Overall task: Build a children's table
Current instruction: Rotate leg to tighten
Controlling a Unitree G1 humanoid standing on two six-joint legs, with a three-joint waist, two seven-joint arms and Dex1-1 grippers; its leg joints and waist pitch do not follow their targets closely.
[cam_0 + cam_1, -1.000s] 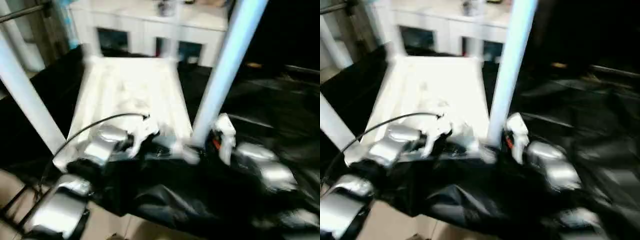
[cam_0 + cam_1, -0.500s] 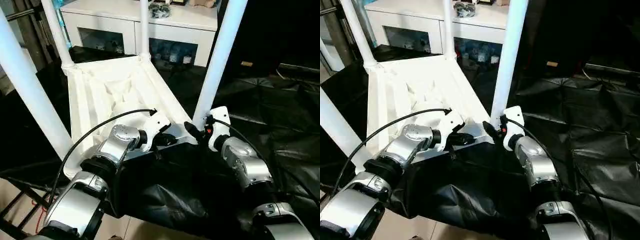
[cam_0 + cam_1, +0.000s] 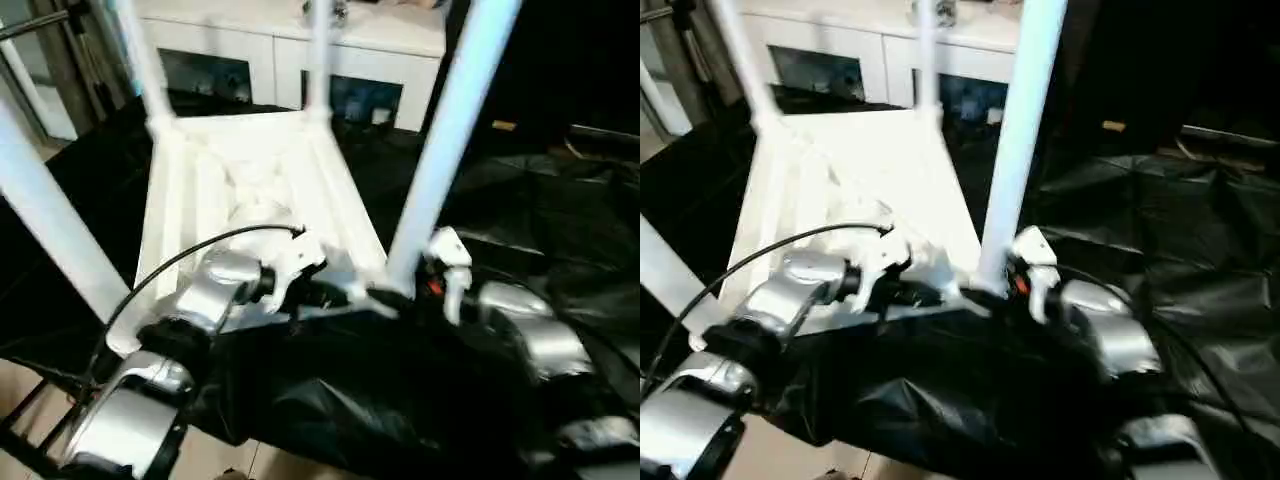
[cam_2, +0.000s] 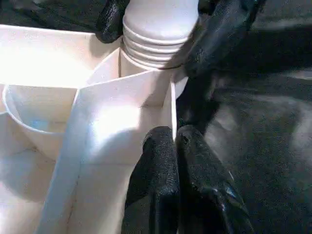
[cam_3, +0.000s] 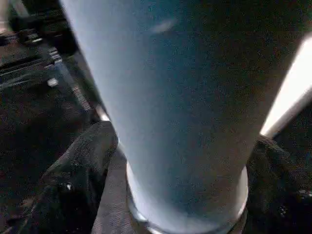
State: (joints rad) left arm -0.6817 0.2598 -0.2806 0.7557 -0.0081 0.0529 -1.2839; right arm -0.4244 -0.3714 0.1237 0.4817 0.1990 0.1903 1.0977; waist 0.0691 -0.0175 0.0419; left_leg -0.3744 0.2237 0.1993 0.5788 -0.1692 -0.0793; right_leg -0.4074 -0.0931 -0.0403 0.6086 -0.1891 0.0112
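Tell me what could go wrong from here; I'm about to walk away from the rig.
The right tool straddles the near right leg at its ridged end; if that leg is not fully seated, it may lean or pop out. The shut left tool presses the tabletop's rim and could nudge the upturned table.

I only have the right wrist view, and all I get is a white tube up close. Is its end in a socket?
Observer: Yes. The leg's ridged end stands in the corner socket, with a few ridges showing above it.
Operator: What is the left gripper doing?
Observer: The left gripper is shut, its fingers pressed together at the table's edge rib just below that socket.
Operator: And the other legs?
Observer: The tabletop lies underside up. The near left leg and both far legs stand up from its corners.
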